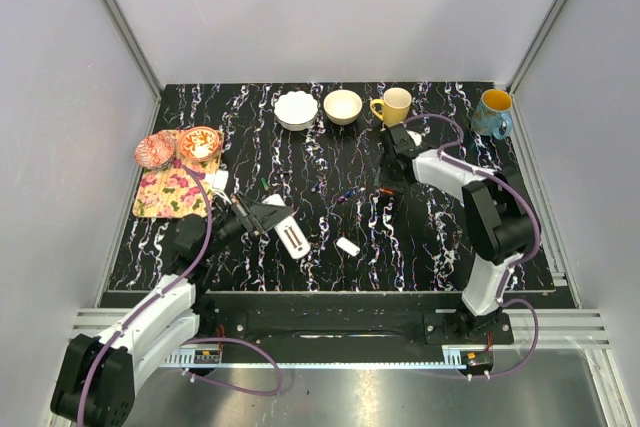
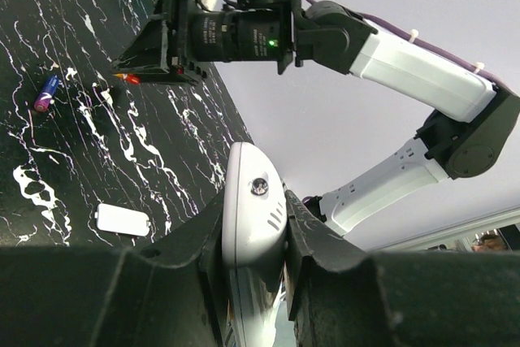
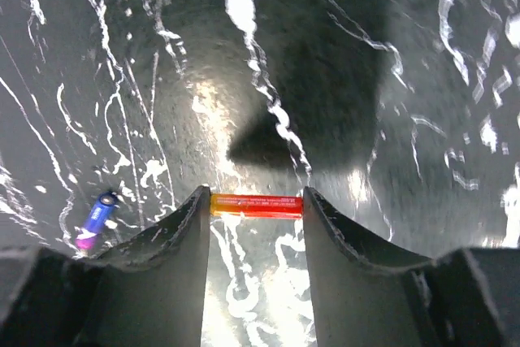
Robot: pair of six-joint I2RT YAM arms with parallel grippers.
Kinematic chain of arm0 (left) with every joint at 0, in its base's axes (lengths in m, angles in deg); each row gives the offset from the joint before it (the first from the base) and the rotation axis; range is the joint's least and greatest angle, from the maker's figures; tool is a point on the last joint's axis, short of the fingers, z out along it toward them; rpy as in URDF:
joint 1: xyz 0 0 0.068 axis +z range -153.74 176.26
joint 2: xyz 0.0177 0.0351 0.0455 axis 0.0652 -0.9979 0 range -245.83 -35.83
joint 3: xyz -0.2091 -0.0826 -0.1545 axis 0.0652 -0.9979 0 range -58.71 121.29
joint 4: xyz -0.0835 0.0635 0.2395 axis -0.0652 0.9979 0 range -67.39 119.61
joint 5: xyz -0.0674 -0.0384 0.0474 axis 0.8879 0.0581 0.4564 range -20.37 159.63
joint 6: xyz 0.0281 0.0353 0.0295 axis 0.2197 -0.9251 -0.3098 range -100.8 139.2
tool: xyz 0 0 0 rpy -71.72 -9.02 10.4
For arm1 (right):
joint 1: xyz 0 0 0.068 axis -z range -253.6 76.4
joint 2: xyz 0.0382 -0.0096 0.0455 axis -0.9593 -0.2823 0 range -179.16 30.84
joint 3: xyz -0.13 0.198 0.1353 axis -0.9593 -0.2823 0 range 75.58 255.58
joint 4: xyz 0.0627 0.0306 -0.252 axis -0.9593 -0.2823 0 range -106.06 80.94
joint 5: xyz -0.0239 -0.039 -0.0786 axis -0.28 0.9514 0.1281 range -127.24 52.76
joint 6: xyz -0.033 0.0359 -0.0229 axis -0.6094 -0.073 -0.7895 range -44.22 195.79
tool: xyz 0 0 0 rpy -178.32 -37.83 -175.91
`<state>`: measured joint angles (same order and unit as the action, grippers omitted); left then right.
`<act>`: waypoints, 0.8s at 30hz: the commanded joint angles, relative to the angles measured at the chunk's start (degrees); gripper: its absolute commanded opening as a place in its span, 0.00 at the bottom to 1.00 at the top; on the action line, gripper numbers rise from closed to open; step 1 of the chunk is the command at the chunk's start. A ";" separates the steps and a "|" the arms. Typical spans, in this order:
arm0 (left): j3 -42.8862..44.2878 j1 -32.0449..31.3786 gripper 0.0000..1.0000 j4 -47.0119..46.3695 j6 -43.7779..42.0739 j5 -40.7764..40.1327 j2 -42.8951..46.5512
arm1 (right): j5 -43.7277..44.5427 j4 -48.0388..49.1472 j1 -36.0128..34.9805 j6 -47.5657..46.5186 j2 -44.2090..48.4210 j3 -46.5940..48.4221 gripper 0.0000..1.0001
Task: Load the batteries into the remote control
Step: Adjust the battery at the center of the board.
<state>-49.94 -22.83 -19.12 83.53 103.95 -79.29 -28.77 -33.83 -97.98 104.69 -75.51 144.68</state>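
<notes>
Room: pale grey walls, aluminium frame rails at the edges.
Counter [image 1: 440,237]: glossy black slab with white marble-like veining; bright glare patch in the right wrist view.
Remote control [image 1: 291,238]: slim, smooth white plastic bar with a rounded end. The end face has a small dark round window and three short slots. It sits left of centre.
Left hand [image 2: 253,201]: clenched on the remote control, with matte black fingers [image 2: 313,237] pressing both long sides.
Left arm: white shells and black joints, reaching from the near-left corner toward centre. The wrist is rolled, so the counter runs up the left of its own view.
Red-orange battery [image 3: 257,204]: tiny glossy cylinder, orange at one end and red along the rest, with fine print down its length.
Right hand [image 3: 256,194]: closed on the red-orange battery end to end, each end against a finger's inner face. Can't tell if the battery is clear of the counter.
Right arm: elbow folded, hand pointing down right of centre.
Purple battery [image 1: 346,195]: tiny cylinder lying loose on the counter between the two hands, touching neither.
Cover piece [image 1: 347,245]: small flat white lozenge with rounded corners, right of the remote control and apart from it.
Back row: white bowl [image 1: 296,109], cream bowl [image 1: 343,106], yellow mug [image 1: 393,105], blue mug [image 1: 490,125].
Left edge: floral placemat [image 1: 168,197], with a pink ribbed glass bowl [image 1: 153,151] and an orange patterned bowl [image 1: 199,143] at its far end.
</notes>
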 commanded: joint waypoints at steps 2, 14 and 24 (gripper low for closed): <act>0.54 -0.07 0.00 -3.97 0.53 0.13 1.97 | 5.95 -6.06 -0.05 37.30 7.12 -2.04 0.00; -0.69 -0.16 0.00 -5.55 1.76 -1.10 2.86 | 8.58 -19.88 -0.14 62.06 1.32 -1.86 0.00; -0.60 -0.24 0.00 -4.67 1.76 -1.28 2.24 | 8.41 -20.40 -0.05 59.25 0.26 -3.18 0.32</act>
<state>-50.74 -22.92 -20.06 85.06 103.67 -77.19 -22.79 -51.32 -97.98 163.22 -74.11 142.80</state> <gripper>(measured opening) 0.297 0.500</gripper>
